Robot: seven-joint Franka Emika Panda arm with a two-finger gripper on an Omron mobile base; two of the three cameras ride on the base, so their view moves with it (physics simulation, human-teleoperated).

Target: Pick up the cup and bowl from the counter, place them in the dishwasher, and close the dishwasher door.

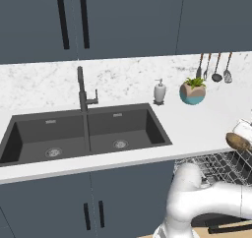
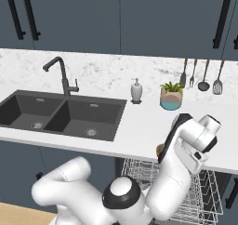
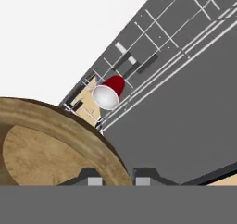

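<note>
Hand view, claw [image 3: 118,180] pinching bowl [image 3: 51,144] rim, above dishwasher [image 3: 176,70] rack

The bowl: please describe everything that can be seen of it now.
The bowl is round, shallow and looks wooden, with a dark brown rim and a lighter tan inside. In the hand view the gripper is shut on its rim. In the left base view it hangs tilted beyond the counter edge, above the dishwasher rack.
</note>
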